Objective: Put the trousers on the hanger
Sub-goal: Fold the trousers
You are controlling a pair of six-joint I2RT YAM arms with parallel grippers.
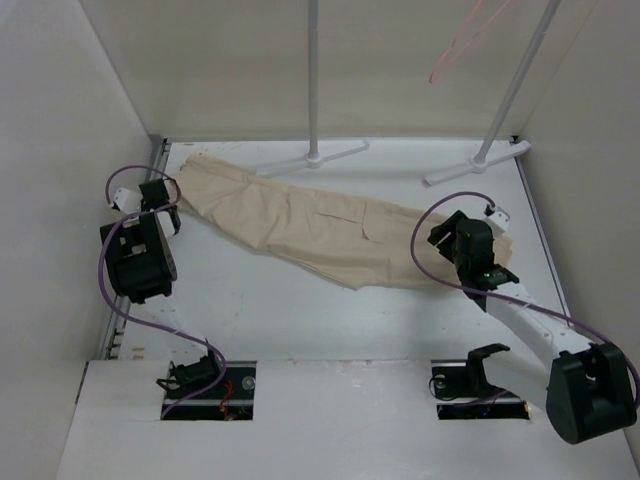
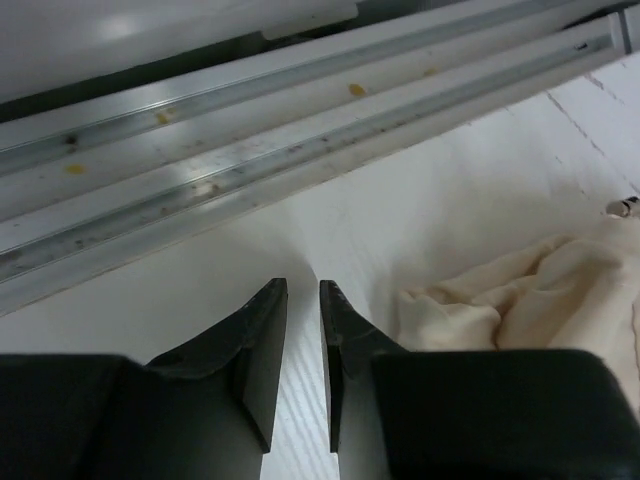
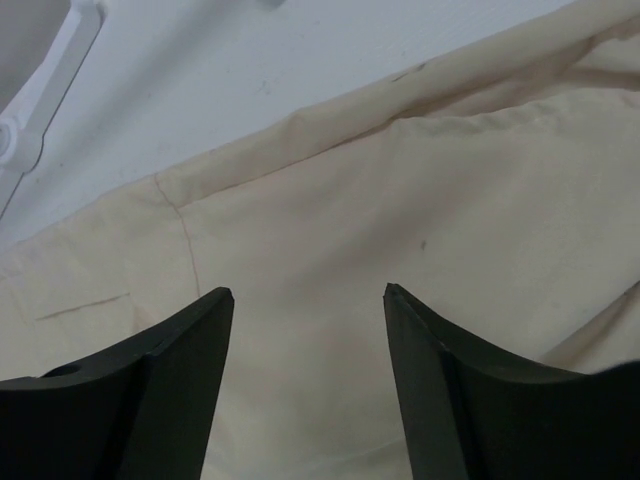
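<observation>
Left gripper: jaws drawn almost together with only a thin slit between them, holding nothing; the tips are over bare table, just left of a bunched cloth end.
Right gripper: jaws spread wide and empty, poised over smooth cloth; whether the tips touch it cannot be told.
Trousers: lie flat on the table, running diagonally from the upper left to the right centre of the overhead view.
Likely reason: one arm sits at each end of the garment, which looks like preparation for taking both ends and lifting it evenly.
Hanger: hangs in the upper right of the overhead view, well apart from the trousers and not yet used.
Rack poles: two stand at the far edge, and the middle one's foot is just beside the cloth.
Rail: runs along the table's left side, near the left jaws.
In the way: the poles and their feet could crowd a lift toward the hanger.
</observation>
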